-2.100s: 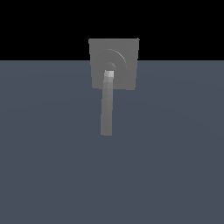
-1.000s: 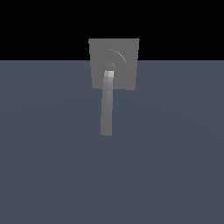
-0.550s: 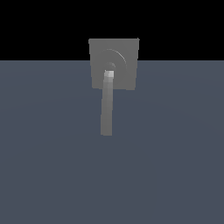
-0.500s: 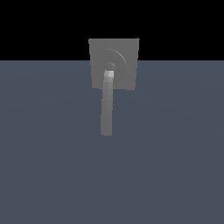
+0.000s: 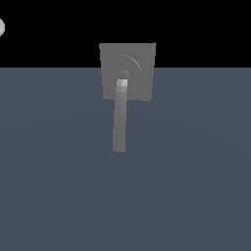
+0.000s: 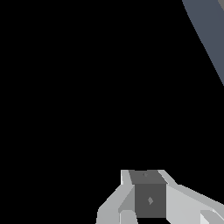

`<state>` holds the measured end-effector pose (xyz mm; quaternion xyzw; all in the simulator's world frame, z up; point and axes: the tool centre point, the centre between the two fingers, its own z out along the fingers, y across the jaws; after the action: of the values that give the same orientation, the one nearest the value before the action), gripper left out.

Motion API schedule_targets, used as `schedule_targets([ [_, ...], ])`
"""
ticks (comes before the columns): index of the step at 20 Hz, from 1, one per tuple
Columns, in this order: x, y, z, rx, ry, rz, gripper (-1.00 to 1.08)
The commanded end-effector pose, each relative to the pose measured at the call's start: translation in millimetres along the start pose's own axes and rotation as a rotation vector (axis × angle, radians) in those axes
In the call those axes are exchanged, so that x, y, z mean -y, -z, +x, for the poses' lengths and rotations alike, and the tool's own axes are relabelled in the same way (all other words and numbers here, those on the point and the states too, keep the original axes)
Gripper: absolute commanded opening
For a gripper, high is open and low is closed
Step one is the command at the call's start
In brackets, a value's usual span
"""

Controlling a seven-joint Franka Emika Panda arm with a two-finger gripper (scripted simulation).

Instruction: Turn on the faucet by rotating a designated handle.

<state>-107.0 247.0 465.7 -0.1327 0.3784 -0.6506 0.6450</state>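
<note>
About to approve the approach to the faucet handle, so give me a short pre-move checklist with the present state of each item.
1. Handle in view, whole bar unobstructed: ok.
2. Faucet plate visible, handle pointing down from its rings: ok.
3. Gripper near the handle: not ok; the wrist view shows mostly black, no faucet.
4. Gripper opening known: cannot tell; fingertips are cut off.
5. Arm position in the exterior view: cannot tell; only a pale sliver shows at its left edge.
</note>
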Motion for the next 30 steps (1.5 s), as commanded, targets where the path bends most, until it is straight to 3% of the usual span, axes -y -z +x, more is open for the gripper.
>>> schedule_targets([
  [1, -33, 16, 7, 0.074, 0.171, -0.046, -1.00],
  [9, -132, 66, 62, 0.291, 0.718, -0.182, -1.00],
  [17, -213, 122, 159, 0.514, 1.261, -0.332, -1.00],
  [24, -247, 161, 241, 0.673, 1.604, -0.443, -1.00],
  [30, -257, 180, 282, 0.756, 1.760, -0.500, -1.00],
])
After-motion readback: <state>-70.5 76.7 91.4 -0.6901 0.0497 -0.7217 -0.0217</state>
